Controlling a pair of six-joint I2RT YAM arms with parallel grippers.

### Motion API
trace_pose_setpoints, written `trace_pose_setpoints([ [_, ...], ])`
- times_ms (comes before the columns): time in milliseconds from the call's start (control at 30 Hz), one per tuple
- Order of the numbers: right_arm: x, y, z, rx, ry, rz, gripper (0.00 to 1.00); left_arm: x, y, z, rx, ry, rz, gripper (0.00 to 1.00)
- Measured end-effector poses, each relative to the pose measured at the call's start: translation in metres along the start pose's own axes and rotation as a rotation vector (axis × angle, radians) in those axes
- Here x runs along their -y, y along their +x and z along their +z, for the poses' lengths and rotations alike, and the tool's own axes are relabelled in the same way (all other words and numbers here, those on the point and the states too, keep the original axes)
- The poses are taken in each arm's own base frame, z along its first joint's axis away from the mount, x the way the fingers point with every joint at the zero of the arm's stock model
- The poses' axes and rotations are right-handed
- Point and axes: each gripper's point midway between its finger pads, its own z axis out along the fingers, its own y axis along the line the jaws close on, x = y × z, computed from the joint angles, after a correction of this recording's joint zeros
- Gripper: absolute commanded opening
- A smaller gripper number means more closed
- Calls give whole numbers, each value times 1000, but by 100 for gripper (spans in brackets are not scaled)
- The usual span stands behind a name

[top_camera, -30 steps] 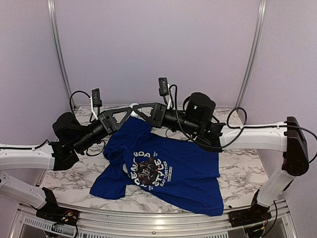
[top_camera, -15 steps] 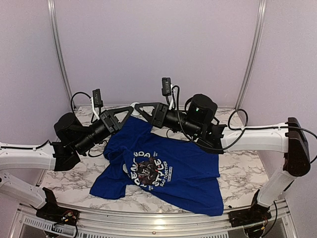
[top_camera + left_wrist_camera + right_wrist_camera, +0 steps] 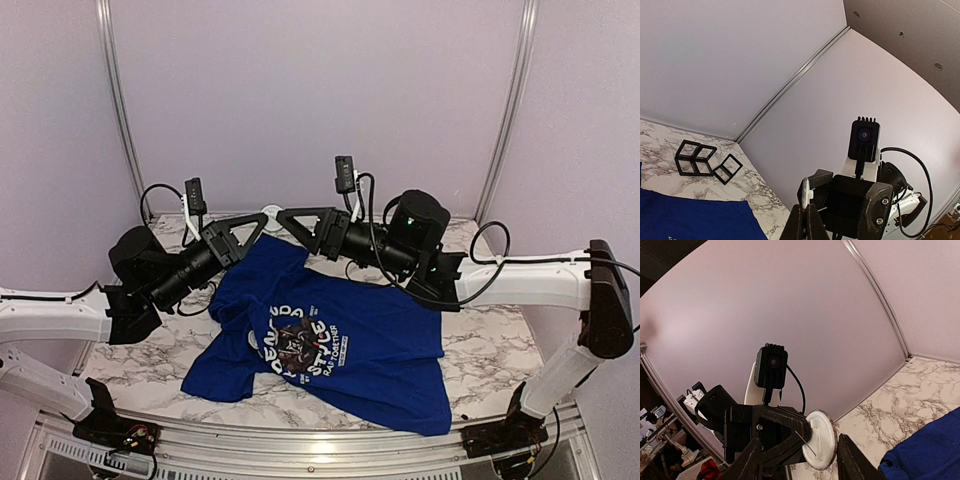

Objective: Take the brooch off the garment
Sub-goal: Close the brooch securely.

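Observation:
The royal-blue T-shirt point(image 3: 360, 345) with the panda print point(image 3: 298, 343) lies flat on the marble table. It also shows in the left wrist view point(image 3: 690, 220) and the right wrist view point(image 3: 925, 450). My left gripper point(image 3: 260, 219) is raised over the shirt's far edge and shut on the rim of a round white brooch point(image 3: 269, 212). The brooch appears edge-on in the left wrist view point(image 3: 804, 192), and its back with the open pin shows in the right wrist view point(image 3: 820, 440). My right gripper point(image 3: 285, 216) faces it, open, with the jaws either side of the brooch but apart from it.
A set of black wire cube frames point(image 3: 702, 160) stands on the marble table point(image 3: 485, 345) near the back wall corner. Aluminium frame posts point(image 3: 118, 110) rise at the back left and right. The arms' cables loop over the table's rear.
My right arm has drawn back to the right, so its open jaws stand a little farther from the brooch. The left gripper and the shirt have not moved.

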Motion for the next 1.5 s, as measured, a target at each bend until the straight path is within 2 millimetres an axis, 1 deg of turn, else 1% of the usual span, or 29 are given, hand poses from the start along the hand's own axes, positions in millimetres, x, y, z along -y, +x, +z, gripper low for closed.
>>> trace_pose_setpoints([
  [300, -4, 9, 0, -44, -31, 17, 29, 10, 0, -2, -13, 42, 34, 0],
  [467, -2, 16, 3, -67, -38, 25, 27, 14, 2, -1, -25, 61, 39, 0],
  [567, -1, 19, 4, -80, -38, 29, 25, 18, -1, 0, -22, 75, 40, 0],
  [800, 0, 20, 5, -82, -39, 30, 27, 22, -2, 0, -25, 87, 41, 0],
  [1100, 0, 19, 5, -79, -38, 29, 34, 21, -2, 0, -26, 87, 41, 0],
  [1367, -2, 16, 5, -69, -45, 24, 39, 21, -1, 1, -26, 86, 41, 0],
  [1433, -3, 15, 5, -64, -49, 21, 40, 21, -1, 1, -26, 86, 41, 0],
  [1500, -4, 15, 5, -62, -50, 20, 37, 21, -1, 1, -26, 86, 41, 0],
])
